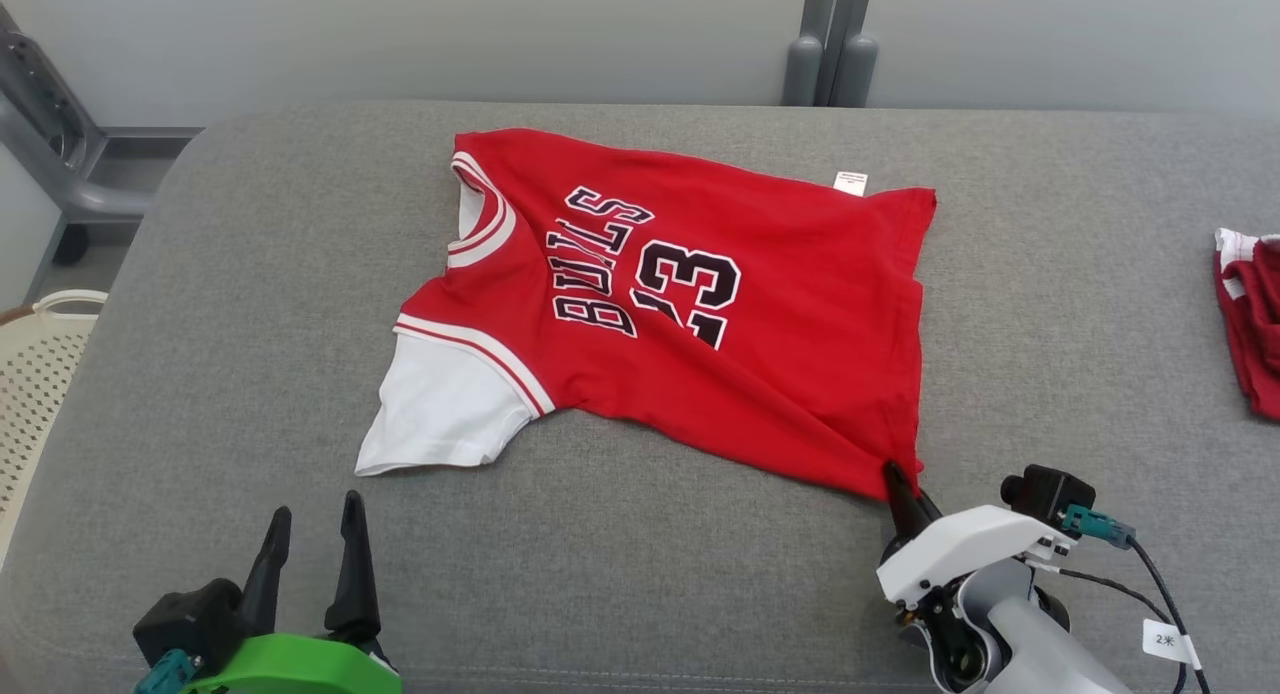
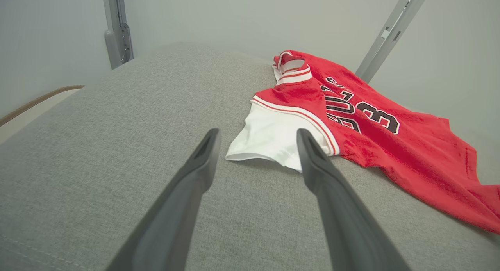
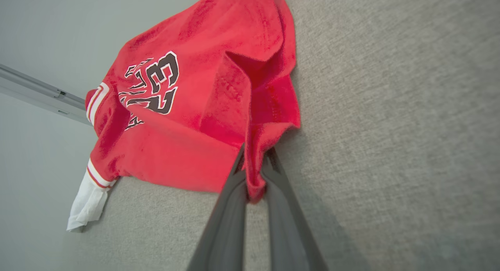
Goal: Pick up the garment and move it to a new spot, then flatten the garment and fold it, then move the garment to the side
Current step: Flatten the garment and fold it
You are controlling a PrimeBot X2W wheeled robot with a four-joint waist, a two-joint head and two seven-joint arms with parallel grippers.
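The garment (image 1: 700, 304) is a red jersey with white sleeves and black "BULLS 23" lettering, spread on a grey padded table (image 1: 200, 374). My right gripper (image 1: 895, 474) is shut on the garment's near right hem corner; in the right wrist view the red cloth (image 3: 254, 177) is pinched between the two dark fingers (image 3: 230, 193). My left gripper (image 1: 315, 519) stands open at the lower left, a little in front of the white sleeve (image 1: 440, 404). In the left wrist view that sleeve (image 2: 269, 134) lies just beyond the spread fingertips (image 2: 209, 140), apart from them.
Another red and white cloth (image 1: 1250, 314) lies at the table's right edge. A pale perforated basket (image 1: 40, 364) stands off the table's left side. Grey metal posts (image 1: 830, 44) rise behind the far edge against a pale wall.
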